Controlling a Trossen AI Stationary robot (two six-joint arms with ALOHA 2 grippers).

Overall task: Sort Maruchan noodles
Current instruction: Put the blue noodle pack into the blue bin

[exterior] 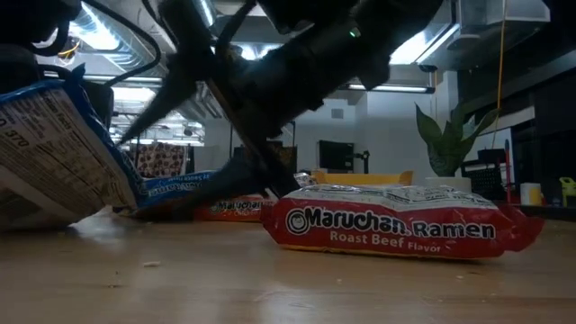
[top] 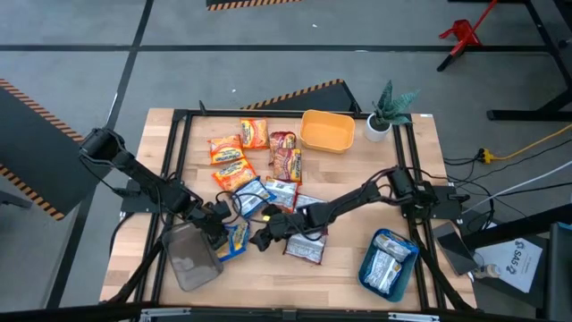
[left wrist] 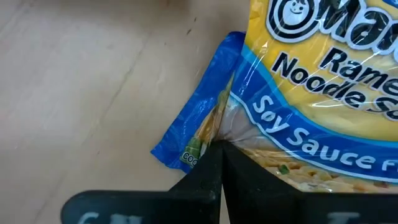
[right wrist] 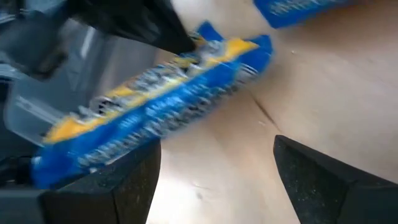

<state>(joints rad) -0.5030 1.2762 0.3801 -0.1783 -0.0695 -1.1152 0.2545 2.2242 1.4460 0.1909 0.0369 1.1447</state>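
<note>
**Holding a blue packet for the right pincer to take**

Pinching the sealed edge of a crinkly blue-and-yellow soy sauce ramen packet (left wrist: 298,118), the left pincer (top: 217,234) is pressed together on the plastic, its two dark fingers meeting on the seam in the left wrist view. The packet hangs at the near-left of the wooden tabletop (top: 420,170), just beside the clear grey plastic tray (top: 190,259), and the low view shows it tilted with one end raised.

The right pincer (right wrist: 214,180) stands spread wide and empty, just beside the same packet near the tabletop's middle. A flat red roast beef ramen packet (exterior: 396,225) lies close to it. The remaining loose packets sit in a cluster toward the far middle: orange ones (top: 232,159), red-and-white ones (top: 286,156) and more blue-and-white ones (top: 268,192). A teal plastic tray (top: 368,273) at the near-right already holds blue-and-white packets. A yellow bowl (top: 327,131) and a small potted plant (top: 386,112) stand at the far edge.

The step in hand looks like the left arm holding the blue packet still for the right arm to take, with most of the sorting yet to do. Next the right pincer needs to close on the packet before the left one lets go. A thin seam grip may slip, and the two arms sit close enough that they could clash.
</note>
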